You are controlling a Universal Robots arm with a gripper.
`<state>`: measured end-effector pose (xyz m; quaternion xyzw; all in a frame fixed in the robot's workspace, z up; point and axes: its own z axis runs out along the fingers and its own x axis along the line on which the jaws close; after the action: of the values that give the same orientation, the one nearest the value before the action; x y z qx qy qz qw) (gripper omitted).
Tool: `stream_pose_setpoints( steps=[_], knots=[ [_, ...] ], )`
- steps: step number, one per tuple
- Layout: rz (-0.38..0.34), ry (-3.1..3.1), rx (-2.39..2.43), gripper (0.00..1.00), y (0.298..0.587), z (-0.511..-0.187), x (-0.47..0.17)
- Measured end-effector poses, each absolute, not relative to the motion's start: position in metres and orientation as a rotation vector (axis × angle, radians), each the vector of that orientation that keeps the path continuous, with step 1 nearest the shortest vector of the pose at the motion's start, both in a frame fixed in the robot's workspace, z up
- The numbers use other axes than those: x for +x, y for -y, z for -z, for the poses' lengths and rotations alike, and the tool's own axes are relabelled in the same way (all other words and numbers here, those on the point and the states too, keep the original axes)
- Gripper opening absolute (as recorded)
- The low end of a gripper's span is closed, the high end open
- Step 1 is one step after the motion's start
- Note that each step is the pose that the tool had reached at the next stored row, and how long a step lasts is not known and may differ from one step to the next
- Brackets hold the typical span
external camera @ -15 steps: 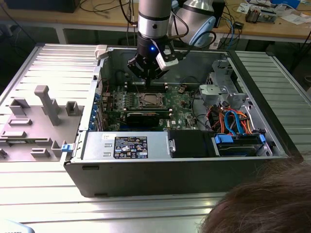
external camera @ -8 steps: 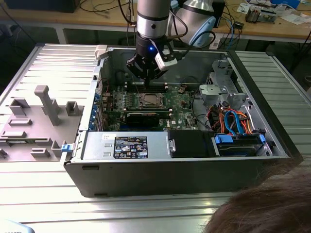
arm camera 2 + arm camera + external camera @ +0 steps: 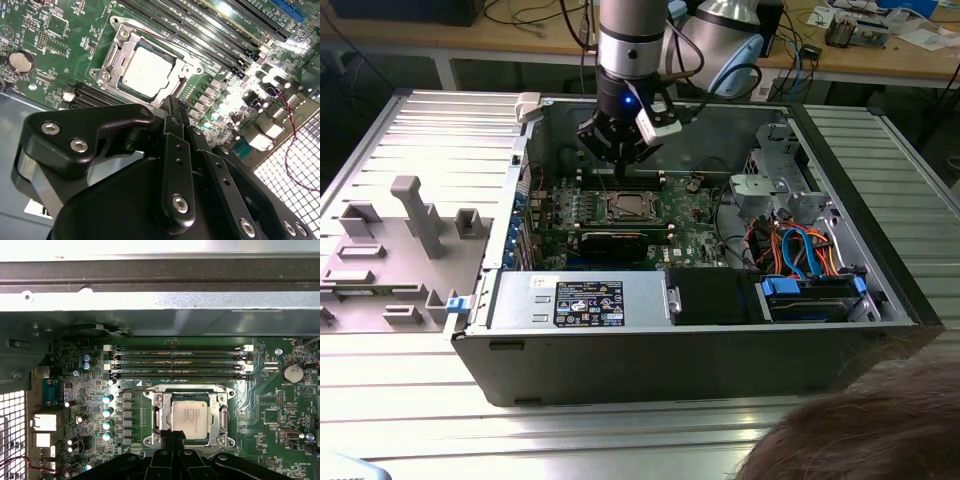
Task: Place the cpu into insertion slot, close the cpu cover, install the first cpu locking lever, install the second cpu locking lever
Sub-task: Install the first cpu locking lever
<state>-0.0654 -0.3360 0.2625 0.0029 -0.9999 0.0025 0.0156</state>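
Hand (image 3: pixel 172 104), pinched narrow with nothing held, hangs at the edge of the cpu cover (image 3: pixel 114 59); the cpu (image 3: pixel 147 72) lies just beyond, seated under it on the motherboard (image 3: pixel 50 55).

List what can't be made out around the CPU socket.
- Edge of the cpu cover nearest the gripper: hidden behind the gripper in both wrist views.
- How the cpu sits: too small in the exterior view.
- Near corner of the table, exterior view's right: blocked by a person's hair.
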Motion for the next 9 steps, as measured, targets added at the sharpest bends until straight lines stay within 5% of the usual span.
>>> stream_pose_setpoints(
  steps=[9],
  knots=[
    [-0.008, 3.110, 0.009, 0.11, 0.3360, -0.2625, -0.0698]
  ],
)
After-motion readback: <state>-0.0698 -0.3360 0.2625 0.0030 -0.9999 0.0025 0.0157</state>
